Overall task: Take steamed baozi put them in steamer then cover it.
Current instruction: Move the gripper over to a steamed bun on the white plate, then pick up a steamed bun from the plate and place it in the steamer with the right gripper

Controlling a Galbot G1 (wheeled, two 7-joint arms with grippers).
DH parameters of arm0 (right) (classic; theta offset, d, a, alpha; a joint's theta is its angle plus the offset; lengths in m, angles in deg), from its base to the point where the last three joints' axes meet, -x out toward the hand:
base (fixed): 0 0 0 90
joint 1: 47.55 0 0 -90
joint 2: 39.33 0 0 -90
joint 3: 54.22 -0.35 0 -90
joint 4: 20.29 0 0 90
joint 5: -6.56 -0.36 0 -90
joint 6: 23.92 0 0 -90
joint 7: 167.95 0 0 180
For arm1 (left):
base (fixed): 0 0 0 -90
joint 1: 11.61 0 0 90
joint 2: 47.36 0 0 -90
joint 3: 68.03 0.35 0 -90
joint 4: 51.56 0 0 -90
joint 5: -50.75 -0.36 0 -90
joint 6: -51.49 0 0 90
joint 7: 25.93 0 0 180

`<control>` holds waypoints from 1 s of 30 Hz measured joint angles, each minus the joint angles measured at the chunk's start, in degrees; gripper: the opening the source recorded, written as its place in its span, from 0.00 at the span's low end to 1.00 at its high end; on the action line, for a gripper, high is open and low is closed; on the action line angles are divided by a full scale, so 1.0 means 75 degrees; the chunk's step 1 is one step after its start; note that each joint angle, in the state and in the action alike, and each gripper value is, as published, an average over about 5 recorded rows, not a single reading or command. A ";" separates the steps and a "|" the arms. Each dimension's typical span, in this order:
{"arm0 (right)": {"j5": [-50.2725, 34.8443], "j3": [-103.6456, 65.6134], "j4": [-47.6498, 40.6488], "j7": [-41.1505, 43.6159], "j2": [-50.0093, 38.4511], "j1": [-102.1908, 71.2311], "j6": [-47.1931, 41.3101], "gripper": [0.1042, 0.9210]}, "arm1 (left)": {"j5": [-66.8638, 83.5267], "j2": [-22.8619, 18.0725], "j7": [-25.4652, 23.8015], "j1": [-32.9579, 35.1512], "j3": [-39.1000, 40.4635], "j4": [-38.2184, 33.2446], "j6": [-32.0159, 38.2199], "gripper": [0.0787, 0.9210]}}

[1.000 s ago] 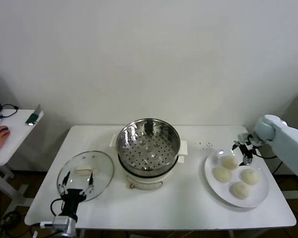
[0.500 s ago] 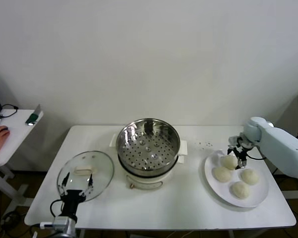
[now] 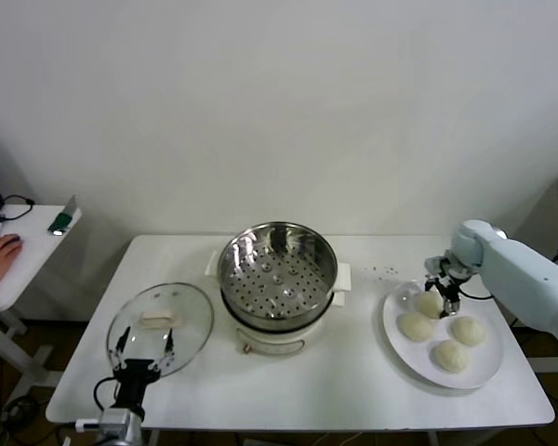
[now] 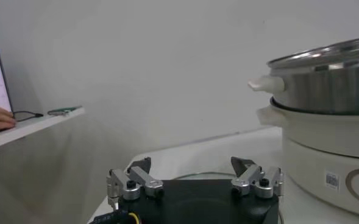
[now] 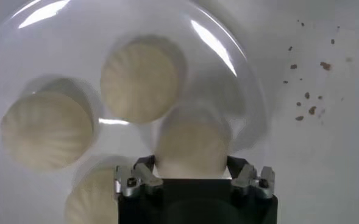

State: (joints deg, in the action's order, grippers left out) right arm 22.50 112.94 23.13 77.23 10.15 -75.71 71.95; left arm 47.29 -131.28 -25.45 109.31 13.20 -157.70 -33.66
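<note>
Left gripper hangs at the near-left edge of the white table, fingers spread wide with nothing in them, just in front of the cover. The cover lies flat near that corner: clear glass, metal rim, cream bar handle facing up.

Next over, roughly mid-table, is the steamer, a shiny steel pot with a perforated tray inside and no buns in it, sitting on a white base with side handles. There's bare tabletop between it and the cover, and a wider bare strip between it and the plate.

The plate sits near the right edge and holds all four steamed baozi, pleated cream-white rounds bunched close together. Right gripper is down over the farthest bun, one finger on each side of it. Can't tell if it's actually squeezing yet. A few dark crumbs are scattered on the table just beyond the plate.
</note>
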 measured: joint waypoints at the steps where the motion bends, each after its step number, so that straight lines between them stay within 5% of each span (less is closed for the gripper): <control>1: 0.0005 -0.0013 -0.0011 0.0005 0.0009 0.0006 0.0022 0.76 | 0.0000 -0.0001 0.0004 0.0004 0.0000 0.0006 0.0001 0.88; 17: -0.0604 0.1154 0.0603 0.0305 0.0228 0.1683 0.0986 0.76 | 0.0024 0.0032 0.0028 0.0159 -0.0021 -0.0012 0.0064 0.88; 30: -0.1485 0.2553 0.0891 0.0498 0.1861 0.4095 0.2552 0.77 | 0.0059 0.0050 0.0097 0.0378 0.0021 -0.0019 0.0178 0.88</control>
State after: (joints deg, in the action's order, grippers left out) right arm 11.37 132.09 29.81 80.96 24.11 -45.00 91.09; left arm 47.74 -130.91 -24.73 112.14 13.36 -157.84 -32.33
